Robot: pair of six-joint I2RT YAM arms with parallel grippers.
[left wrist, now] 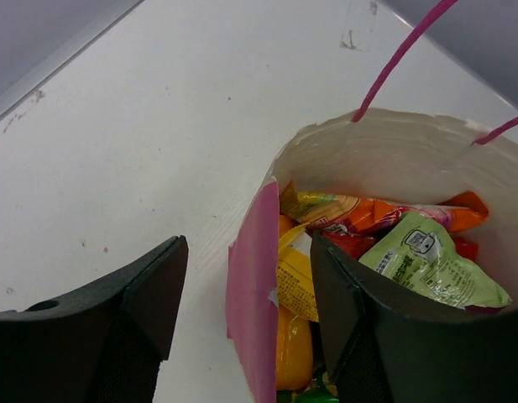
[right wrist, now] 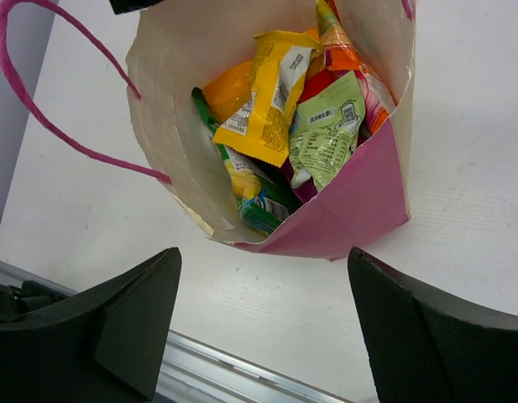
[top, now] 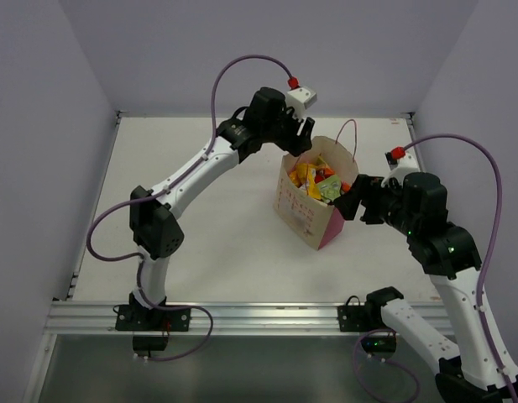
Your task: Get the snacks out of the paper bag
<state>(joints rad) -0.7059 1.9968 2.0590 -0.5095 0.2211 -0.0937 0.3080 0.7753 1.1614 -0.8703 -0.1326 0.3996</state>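
The left gripper (left wrist: 246, 243) stands open astride the pink side wall nearest it. One finger is outside and the other is dipped just inside the mouth beside the packets; neither is seen touching the paper. The right gripper (right wrist: 263, 252) is spread wide and empty, just short of the opposite pink side.

Between them the paper bag (top: 305, 217) stands upright on the surface (top: 200, 176), right of its middle and well in from every edge. Its mouth gapes and a pink cord handle (right wrist: 40, 109) loops outward. The snacks (right wrist: 271, 96) fill it nearly to the rim, with a yellow packet and a pale green packet (right wrist: 326, 134) on top and orange and red ones beneath.

The packets look light, glossy and crinkly, so they are likely to slip. A pinch on a flat crimped end seam should hold better than a squeeze across the puffed middle. The bag seems thin and light, and it may tip or lift along with a packet unless one wall is pinned.
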